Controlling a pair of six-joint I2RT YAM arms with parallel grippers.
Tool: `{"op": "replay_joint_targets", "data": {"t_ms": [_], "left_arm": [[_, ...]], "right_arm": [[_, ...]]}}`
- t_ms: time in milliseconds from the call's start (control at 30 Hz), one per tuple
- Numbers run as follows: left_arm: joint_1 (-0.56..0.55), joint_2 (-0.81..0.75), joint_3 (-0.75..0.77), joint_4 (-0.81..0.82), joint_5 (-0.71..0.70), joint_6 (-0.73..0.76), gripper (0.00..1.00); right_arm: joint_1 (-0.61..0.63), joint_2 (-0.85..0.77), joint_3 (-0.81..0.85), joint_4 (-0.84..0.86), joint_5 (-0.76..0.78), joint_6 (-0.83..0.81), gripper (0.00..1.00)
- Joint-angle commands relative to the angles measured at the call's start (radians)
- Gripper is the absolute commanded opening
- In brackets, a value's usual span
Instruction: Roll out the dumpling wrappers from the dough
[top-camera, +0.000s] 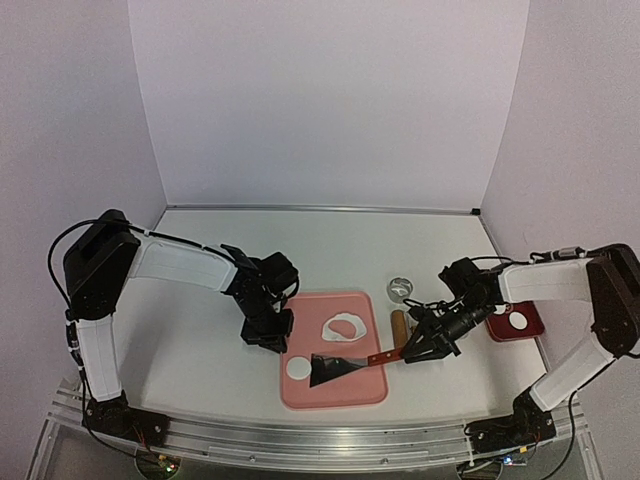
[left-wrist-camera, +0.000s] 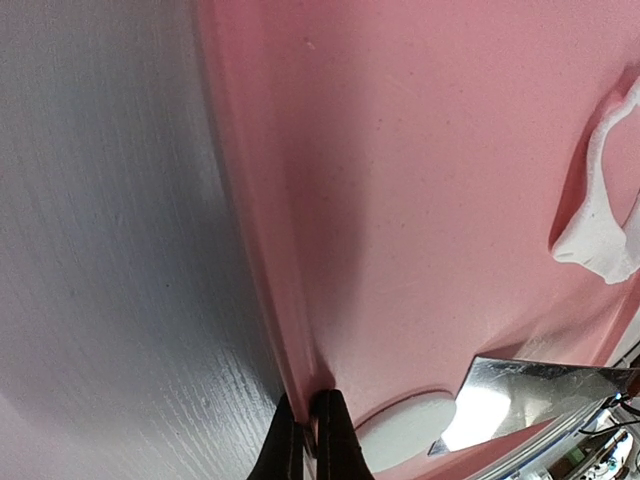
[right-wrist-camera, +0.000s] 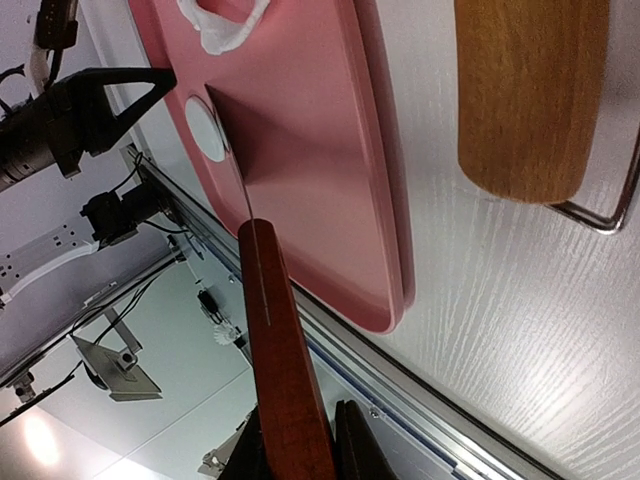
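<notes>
One round wrapper (top-camera: 518, 320) already sits on the red dish (top-camera: 497, 331) at the right, and a second wrapper (top-camera: 299, 368) lies cut on the pink board (top-camera: 350, 393), just beside the scraper (top-camera: 335, 368) blade. The dough (top-camera: 343, 326), a ragged ring with a hole, lies further back on the board. The right gripper (top-camera: 425, 347) clamps the scraper's red handle, while the left gripper (top-camera: 270, 338) is closed on the board's left edge. Moving that disc and re-rolling the scrap seem to remain

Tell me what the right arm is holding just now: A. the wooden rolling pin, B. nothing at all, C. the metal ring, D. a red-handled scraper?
D: the right gripper is closed on the red handle of the scraper, whose blade rests on the pink board, while the rolling pin lies apart beside the board.
</notes>
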Motion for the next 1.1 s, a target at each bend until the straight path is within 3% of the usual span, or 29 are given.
{"op": "replay_joint_targets", "data": {"t_ms": [0,267,700,1067], "left_arm": [[0.022,0.031,-0.005,-0.039,-0.093,0.03,0.0],[0.026,0.031,0.004,-0.054,-0.101,0.035,0.0],[0.028,0.04,0.02,-0.063,-0.095,0.026,0.0],[0.041,0.037,0.053,-0.081,-0.096,0.004,0.02]], "right_arm": [[0.001,0.092,-0.022,0.038,0.233,0.065,0.0],[0.0,0.192,0.007,0.106,0.174,0.039,0.0],[0.001,0.369,0.06,0.255,-0.063,-0.011,0.0],[0.001,0.392,0.123,0.276,-0.228,-0.04,0.0]]}}
